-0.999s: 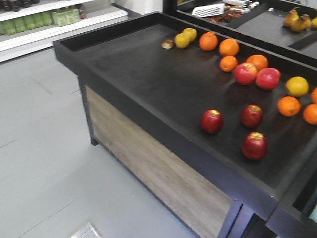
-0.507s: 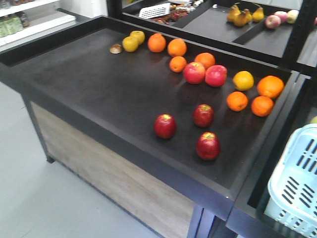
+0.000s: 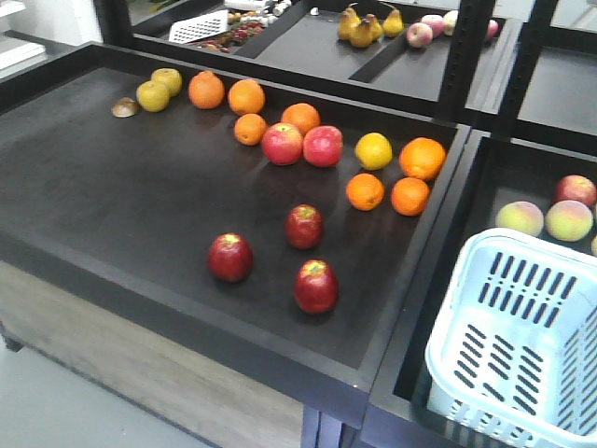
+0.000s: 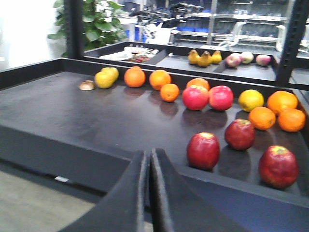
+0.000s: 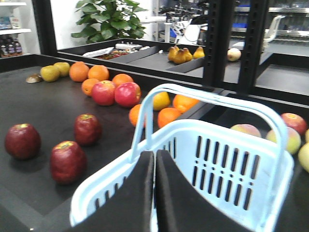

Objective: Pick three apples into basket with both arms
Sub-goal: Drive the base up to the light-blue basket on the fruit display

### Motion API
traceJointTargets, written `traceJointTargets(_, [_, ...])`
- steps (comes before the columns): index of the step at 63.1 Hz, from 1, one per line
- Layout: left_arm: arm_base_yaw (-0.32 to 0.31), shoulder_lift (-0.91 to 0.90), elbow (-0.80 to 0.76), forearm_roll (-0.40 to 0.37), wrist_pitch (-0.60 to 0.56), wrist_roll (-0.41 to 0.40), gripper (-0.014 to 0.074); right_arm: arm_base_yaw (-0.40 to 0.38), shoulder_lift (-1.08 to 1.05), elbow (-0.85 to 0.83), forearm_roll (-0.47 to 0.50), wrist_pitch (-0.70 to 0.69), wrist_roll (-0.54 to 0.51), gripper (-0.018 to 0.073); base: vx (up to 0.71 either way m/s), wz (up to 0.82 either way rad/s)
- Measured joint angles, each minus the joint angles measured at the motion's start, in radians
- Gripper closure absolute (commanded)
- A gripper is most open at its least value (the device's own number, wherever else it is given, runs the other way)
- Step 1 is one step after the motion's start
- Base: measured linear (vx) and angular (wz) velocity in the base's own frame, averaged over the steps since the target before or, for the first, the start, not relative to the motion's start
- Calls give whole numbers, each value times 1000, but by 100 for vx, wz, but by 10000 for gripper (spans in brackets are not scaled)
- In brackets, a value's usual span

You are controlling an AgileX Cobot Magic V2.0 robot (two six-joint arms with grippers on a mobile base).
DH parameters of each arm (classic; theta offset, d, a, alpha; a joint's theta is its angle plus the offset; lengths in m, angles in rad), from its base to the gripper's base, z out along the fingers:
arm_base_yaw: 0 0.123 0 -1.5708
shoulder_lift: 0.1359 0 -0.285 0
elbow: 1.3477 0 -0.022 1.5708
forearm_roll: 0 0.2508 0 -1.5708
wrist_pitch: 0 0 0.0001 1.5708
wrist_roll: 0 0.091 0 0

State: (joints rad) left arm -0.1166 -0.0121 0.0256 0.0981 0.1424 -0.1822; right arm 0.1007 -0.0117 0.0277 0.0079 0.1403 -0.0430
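We're in a shop's produce aisle, over a black display table (image 3: 112, 187) with a raised lip and fruit scattered across it. In the next bin sits the pale blue basket (image 3: 508, 359), and what we can see of its inside holds no fruit. The three dark-red apples (image 5: 88, 129) lie on the table, apart from one another. The nearest apple (image 3: 316, 287) is just across the divider from the basket, the middle apple (image 3: 304, 226) is a little further from it, and the far apple (image 3: 230, 258) is furthest.

None is picked, so we judge this to be the approach before any reach, with the body still moving along the table. The left gripper (image 4: 148, 157) hovers short of the table's front edge, on the side away from the basket, with its jaws pressed together on nothing. The right gripper (image 5: 154, 157) hangs at the basket's near side, likewise closed and empty.

To do this well, we'd spread both jaws wide before descending. The left should go for the far apple and the right for the nearest apple, so the arms don't cross. Come down from above and centre on the widest part, because round fruit will likely roll if nudged off-centre.

Leave the pink-red apples (image 3: 303, 146) alone; they sit further from the basket, among the oranges (image 3: 365, 191). When dropping, clear the basket's handle (image 5: 207, 96) and release low.
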Motion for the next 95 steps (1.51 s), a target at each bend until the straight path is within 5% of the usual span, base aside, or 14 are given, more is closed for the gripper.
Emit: traceJointTargets(95, [0,0,0,0,0,0,603,0,0,0,0,0,0,568,6,-25])
